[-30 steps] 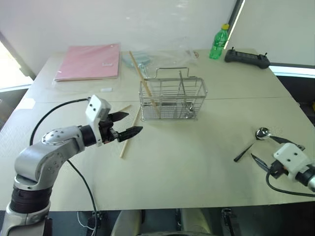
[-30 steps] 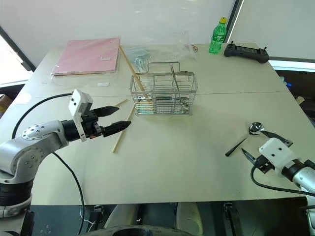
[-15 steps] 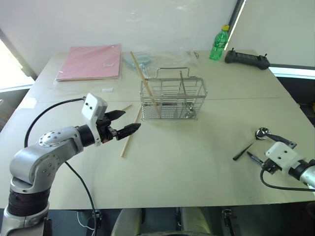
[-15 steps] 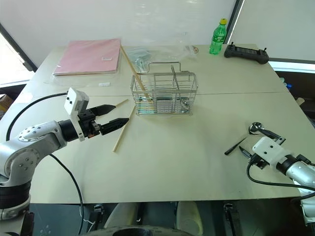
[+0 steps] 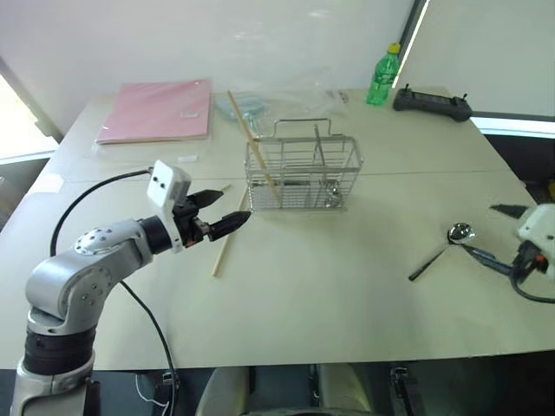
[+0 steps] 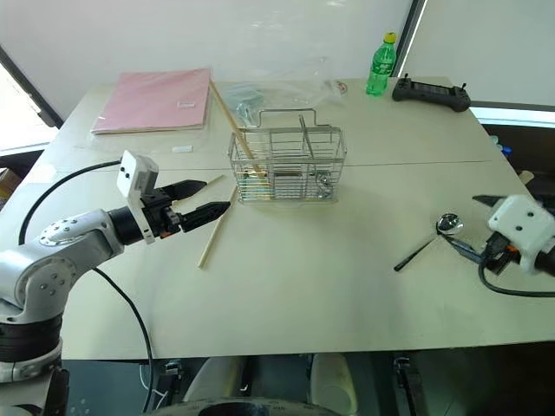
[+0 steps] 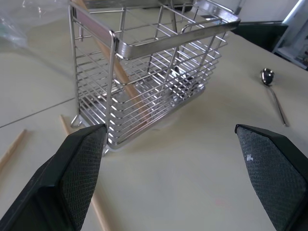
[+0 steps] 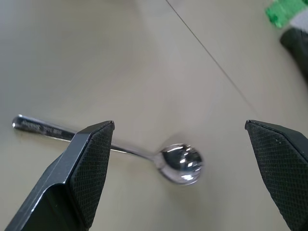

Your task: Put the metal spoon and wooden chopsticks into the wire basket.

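Wire basket (image 5: 303,173) holds one chopstick (image 5: 251,139); metal spoon (image 5: 440,250) lies outside.

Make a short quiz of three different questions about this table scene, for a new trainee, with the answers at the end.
1. True or false: the metal spoon lies inside the wire basket.
2. Where is the chopstick that is not in the basket? A) flat on the table, left of the basket B) beside the green bottle C) held in the left tool
3. Fill in: the right tool hangs open above the ____.

Key: 1 false, it lies on the table. 2 A. 3 spoon.
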`<action>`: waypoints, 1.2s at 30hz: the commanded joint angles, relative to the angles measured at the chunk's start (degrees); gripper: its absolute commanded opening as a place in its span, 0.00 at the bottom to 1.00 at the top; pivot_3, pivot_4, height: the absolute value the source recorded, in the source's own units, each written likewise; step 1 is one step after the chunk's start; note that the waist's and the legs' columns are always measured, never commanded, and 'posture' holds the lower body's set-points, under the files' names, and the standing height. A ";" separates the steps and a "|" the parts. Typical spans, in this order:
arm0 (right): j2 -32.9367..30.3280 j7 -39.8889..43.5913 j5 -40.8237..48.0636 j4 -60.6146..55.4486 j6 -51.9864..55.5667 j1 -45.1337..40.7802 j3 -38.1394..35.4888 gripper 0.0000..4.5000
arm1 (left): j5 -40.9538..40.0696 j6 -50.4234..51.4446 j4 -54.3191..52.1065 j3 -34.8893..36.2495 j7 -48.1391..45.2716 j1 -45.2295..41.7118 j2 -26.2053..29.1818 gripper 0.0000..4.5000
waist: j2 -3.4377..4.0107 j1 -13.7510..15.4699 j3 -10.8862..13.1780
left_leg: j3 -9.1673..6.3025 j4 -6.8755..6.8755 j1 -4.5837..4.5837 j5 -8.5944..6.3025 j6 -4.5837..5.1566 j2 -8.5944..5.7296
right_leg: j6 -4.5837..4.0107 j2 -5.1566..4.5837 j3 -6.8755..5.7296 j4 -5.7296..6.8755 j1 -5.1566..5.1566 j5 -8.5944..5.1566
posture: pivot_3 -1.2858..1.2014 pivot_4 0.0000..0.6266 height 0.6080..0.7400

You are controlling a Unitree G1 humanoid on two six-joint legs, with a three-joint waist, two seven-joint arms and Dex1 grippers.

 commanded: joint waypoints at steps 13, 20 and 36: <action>1.67 -12.48 15.62 9.80 63.82 -32.10 6.12 1.00 | -0.27 -1.71 -1.66 1.76 3.65 0.76 -2.03 1.00 | -0.03 0.79 0.02 | -0.01 -0.22 -0.30 -0.01 0.02 -0.12 | -0.10 -0.09 0.02 -0.14 -0.28 0.06 | 0.52 0.24 0.91; 5.91 -17.52 17.24 8.29 67.86 -26.10 -2.96 1.00 | -0.82 -1.48 -2.57 2.24 4.75 1.69 -2.17 1.00 | -0.04 0.33 0.03 | -0.02 -0.18 -0.18 -0.01 0.03 -0.06 | -0.08 -0.01 -0.01 -0.08 -0.20 0.07 | 0.52 0.24 0.91; 27.64 -35.03 21.04 2.26 64.57 -20.98 -23.02 1.00 | -6.12 1.57 -4.56 1.54 3.51 -0.19 -0.48 1.00 | 0.04 -0.09 -0.01 | -0.06 0.02 -0.05 -0.01 0.03 -0.01 | -0.05 0.10 0.00 0.04 -0.04 0.10 | 0.52 0.24 0.91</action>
